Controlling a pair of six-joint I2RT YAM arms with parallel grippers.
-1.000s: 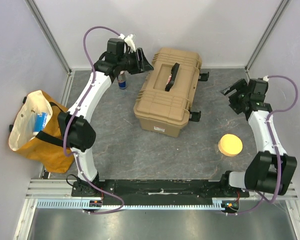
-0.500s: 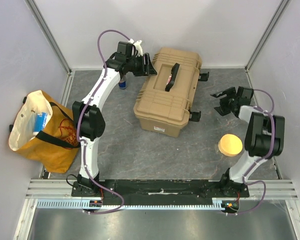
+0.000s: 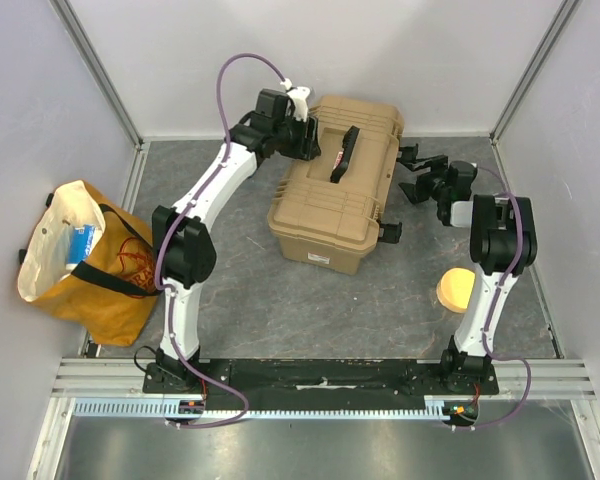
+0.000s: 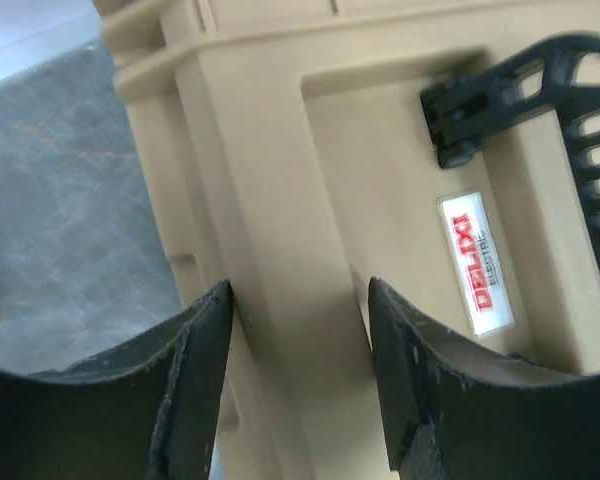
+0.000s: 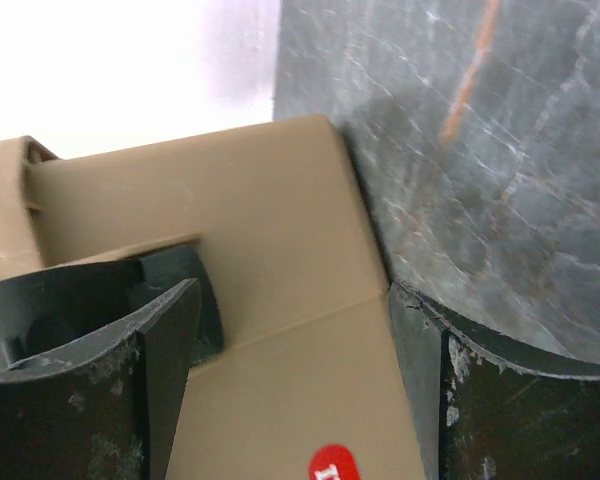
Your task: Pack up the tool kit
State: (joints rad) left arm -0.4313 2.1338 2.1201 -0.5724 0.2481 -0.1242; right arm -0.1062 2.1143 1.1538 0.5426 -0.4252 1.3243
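Observation:
The tan tool case (image 3: 335, 190) stands closed at the back middle, with its black handle (image 3: 342, 153) on the lid. My left gripper (image 3: 308, 138) is open over the lid's back left edge. In the left wrist view its jaws (image 4: 300, 380) straddle a raised rib of the lid (image 4: 280, 200), beside the handle's end (image 4: 540, 90) and a maker's label (image 4: 477, 262). My right gripper (image 3: 416, 178) is open at the case's right side. In the right wrist view (image 5: 290, 390) the case wall (image 5: 270, 250) fills the gap, with a black latch (image 5: 185, 285) by the left finger.
An orange and cream bag (image 3: 75, 262) holding a blue item stands at the left. A yellow round disc (image 3: 455, 290) lies at the right, partly behind my right arm. A second black latch (image 3: 389, 232) sticks out of the case's right side, nearer to me.
My left gripper came down over the case's lid edge. My right gripper swung left and back, up to the case's right side.

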